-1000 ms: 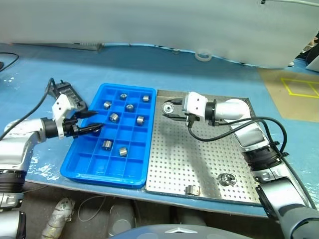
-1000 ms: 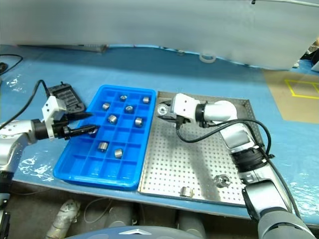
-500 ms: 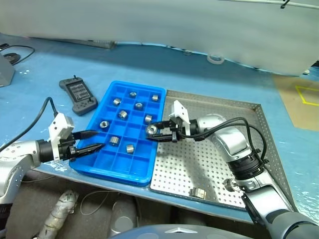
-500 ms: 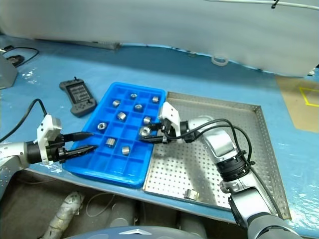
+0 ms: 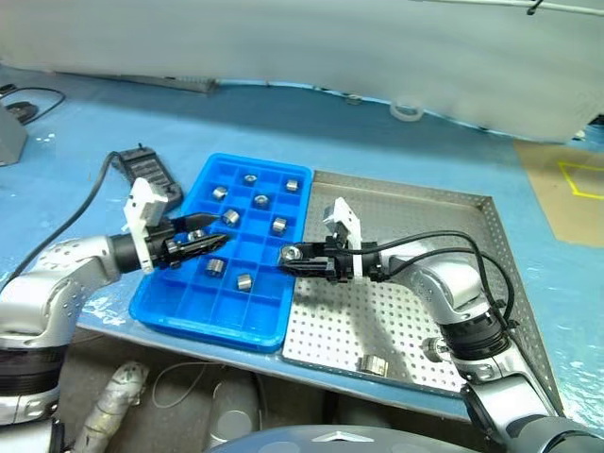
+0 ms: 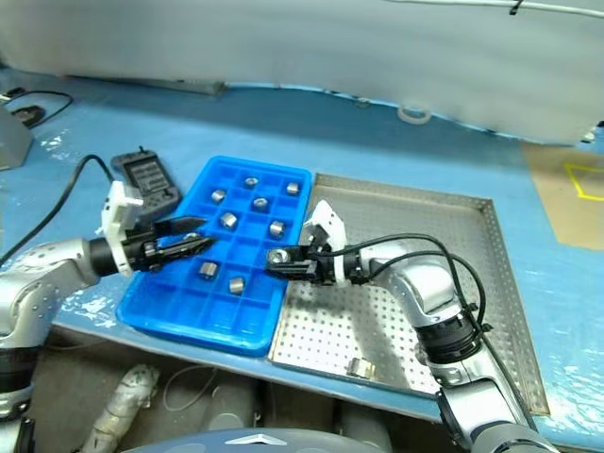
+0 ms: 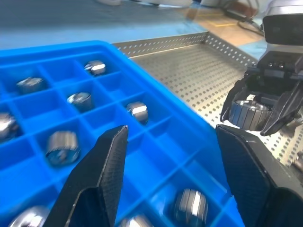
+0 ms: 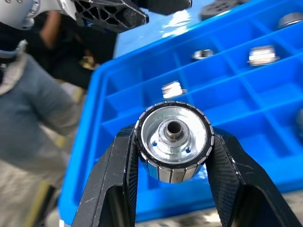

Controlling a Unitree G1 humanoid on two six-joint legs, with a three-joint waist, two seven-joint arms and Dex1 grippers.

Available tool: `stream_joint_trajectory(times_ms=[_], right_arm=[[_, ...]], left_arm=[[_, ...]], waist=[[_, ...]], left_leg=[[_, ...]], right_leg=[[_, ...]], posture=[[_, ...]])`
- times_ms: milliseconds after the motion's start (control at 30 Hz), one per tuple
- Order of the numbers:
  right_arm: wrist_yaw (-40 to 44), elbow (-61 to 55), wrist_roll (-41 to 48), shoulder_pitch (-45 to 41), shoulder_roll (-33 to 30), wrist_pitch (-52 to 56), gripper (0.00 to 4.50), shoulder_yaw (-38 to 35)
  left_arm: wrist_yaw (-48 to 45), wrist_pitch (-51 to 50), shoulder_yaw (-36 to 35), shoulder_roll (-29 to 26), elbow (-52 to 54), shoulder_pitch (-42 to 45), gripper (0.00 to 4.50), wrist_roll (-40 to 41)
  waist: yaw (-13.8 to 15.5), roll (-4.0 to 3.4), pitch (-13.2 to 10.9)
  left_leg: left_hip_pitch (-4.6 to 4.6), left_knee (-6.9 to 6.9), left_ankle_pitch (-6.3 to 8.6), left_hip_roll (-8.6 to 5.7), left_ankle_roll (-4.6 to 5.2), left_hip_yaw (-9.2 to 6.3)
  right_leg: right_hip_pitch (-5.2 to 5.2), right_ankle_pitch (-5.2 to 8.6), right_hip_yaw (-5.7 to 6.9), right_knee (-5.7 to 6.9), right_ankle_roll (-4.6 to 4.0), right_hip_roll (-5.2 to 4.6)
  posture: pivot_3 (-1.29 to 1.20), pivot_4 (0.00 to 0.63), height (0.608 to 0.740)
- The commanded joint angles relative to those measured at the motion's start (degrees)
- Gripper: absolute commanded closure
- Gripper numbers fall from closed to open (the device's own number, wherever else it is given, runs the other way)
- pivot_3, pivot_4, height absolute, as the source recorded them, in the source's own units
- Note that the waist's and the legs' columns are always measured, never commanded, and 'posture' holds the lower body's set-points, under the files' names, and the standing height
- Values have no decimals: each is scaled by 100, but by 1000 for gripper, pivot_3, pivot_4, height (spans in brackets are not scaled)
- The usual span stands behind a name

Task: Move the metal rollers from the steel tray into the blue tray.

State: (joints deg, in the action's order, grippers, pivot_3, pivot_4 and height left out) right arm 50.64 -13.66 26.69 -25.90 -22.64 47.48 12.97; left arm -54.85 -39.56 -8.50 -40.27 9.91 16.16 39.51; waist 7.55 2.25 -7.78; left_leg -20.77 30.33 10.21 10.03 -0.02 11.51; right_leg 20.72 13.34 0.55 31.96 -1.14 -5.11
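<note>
A: On the left, the left gripper [image 5: 201, 242] is seen over the blue tray [image 5: 188, 308] with its fingers spread and nothing between them. Nine metal rollers [image 5: 244, 281] are counted in the compartments.

B: And on the right?

A: One roller [image 8: 173, 140] is pinched by the right gripper [image 5: 293, 254] at the blue tray's right rim, beside the steel tray [image 5: 472, 212], where two rollers [image 5: 375, 364] are left. It should be carried over an empty compartment, lowered, and only then released.
</note>
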Motion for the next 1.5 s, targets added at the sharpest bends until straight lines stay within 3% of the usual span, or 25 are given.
stream_joint_trajectory(times_ms=[33, 200, 433, 800, 933, 1133, 1333, 1500], right_arm=[[-239, -469, 67, 22, -63, -64, 2865, -239], [-185, -625, 204, 140, -193, 7, 2865, -160], [214, -116, 76, -266, -19, -264, 2865, 327], [1039, 1528, -537, -896, 303, -1172, 2865, 1074], [1218, 1823, -721, -903, 320, -1393, 2865, 1161], [1292, 2088, -1009, -839, 293, -1783, 2865, 1187], [1451, 1876, -1018, -661, 102, -1727, 865, 1127], [1347, 1571, -944, -628, 29, -1665, 865, 845]], left_arm=[[-158, 80, 234, 114, -371, 433, 1385, -113], [-305, 153, 226, 40, -651, 558, 1385, -212], [-4, -72, -530, -248, 45, -274, 1385, 39], [934, -346, -1960, -35, 1672, -2255, 1385, 599], [1158, -347, -2122, 53, 1921, -2547, 1385, 736], [1289, -306, -2092, 21, 1930, -2582, 1385, 807], [1277, -295, -1814, -34, 1726, -2252, 1359, 724], [1094, -275, -1563, -151, 1401, -1843, 1359, 681]], waist=[[-92, 9, 6], [-356, 22, 16], [-333, 9, 8], [197, 3, 3], [436, -1, 0], [571, -4, -1], [592, -3, 0], [571, -4, 0]], left_leg=[[-1, 0, -1, 1, -1, 0], [-2, -2, -1, 8, -1, 0], [-9, -4, 1, 20, 2, -3], [-12, -2, 3, 20, 5, -30], [-10, -2, 3, 20, 4, -35], [-1, -2, 1, 21, 1, -42], [6, -1, 0, 19, 0, -45], [9, 0, -2, 20, -3, -45]], right_leg=[[0, -1, -1, 0, 1, 1], [-3, -1, 1, -11, 1, 3], [0, 13, 18, -15, -23, 5], [-17, 15, 55, -22, -26, -4], [-21, 15, 59, -23, -25, -4], [-23, 15, 57, -21, -21, -1], [-12, 17, 58, -21, -12, -1], [-13, 6, 57, -15, 8, 1]], posture=[[-26, 150, 740], [-10, 150, 740], [138, 150, 740], [390, 150, 740], [410, 150, 740], [394, 150, 740], [341, 150, 740], [290, 150, 740]])
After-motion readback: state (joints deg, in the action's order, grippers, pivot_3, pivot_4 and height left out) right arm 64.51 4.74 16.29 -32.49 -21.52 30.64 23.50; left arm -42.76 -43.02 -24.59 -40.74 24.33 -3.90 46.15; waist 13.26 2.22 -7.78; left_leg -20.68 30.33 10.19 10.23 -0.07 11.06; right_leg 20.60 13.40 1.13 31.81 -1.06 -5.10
